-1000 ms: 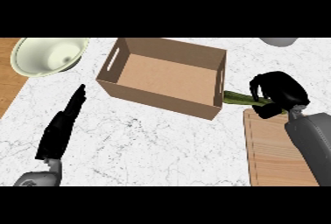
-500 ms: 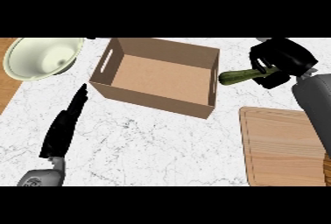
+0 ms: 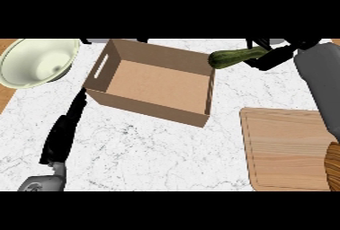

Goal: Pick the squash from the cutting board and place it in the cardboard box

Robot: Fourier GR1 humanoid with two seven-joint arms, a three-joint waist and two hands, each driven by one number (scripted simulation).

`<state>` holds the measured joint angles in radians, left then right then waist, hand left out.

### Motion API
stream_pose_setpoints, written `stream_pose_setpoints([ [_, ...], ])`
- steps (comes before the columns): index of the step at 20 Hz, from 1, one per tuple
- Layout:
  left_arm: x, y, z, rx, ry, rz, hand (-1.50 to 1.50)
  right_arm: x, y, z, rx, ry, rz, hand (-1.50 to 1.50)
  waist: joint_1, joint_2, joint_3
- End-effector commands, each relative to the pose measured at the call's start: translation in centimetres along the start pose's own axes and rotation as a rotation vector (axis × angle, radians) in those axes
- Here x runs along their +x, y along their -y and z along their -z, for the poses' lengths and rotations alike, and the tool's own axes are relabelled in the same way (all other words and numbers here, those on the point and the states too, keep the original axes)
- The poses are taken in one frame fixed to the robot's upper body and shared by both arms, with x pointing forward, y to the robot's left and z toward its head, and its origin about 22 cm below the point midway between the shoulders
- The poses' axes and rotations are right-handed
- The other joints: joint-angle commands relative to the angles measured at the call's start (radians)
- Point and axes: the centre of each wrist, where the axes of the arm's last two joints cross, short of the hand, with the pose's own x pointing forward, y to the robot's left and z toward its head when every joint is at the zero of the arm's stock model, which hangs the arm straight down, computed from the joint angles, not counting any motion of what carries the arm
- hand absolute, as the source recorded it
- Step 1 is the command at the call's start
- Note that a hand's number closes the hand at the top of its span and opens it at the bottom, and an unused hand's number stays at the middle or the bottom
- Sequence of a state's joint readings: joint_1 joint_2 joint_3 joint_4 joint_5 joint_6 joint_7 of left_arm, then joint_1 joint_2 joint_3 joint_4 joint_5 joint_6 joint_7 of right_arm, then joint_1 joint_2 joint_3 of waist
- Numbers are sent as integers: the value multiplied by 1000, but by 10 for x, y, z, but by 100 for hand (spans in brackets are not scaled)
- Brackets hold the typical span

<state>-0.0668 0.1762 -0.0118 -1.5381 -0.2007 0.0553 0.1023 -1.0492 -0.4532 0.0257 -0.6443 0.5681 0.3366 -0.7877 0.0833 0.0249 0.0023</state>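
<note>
- Since the earlier frame the squash (image 3: 234, 58) has travelled left: it was right of the box, and now its tip overlaps the box's upper right corner. The board, which showed in the lower right before, is still there.
- Far left: a pale, glossy bowl (image 3: 34, 63) in the upper left; below it the left hand (image 3: 63, 134), flat with fingers straight, holding nothing, held above the white marbled worktop (image 3: 146, 148).
- Centre: the box (image 3: 154, 83), matte brown cardboard, open-topped, with a slot handle in its left wall.
- Upper right: the squash, dark green, smooth, elongated, gripped at its right end by the right hand (image 3: 272, 56), fingers curled round it.
- Right: the board (image 3: 285, 148), pale wood grain, rounded corners, grooved rim.
- Step in hand: the carry, nearly done. Next, I judge, bring the squash further left over the opening, lower, then release.
</note>
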Motion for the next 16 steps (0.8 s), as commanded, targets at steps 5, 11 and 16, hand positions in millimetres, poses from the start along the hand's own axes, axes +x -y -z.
stream_pose_setpoints([
  [5,2,-14,3,26,-26,-8,0,29,8,71,28,142,127,150,-26,-9,-2],
  [11,-3,-10,2,30,-40,-9,0,53,-18,117,66,141,132,150,-36,-10,-3],
  [16,-21,-12,-17,31,-42,10,0,89,-67,161,124,119,117,150,-43,-17,-3],
])
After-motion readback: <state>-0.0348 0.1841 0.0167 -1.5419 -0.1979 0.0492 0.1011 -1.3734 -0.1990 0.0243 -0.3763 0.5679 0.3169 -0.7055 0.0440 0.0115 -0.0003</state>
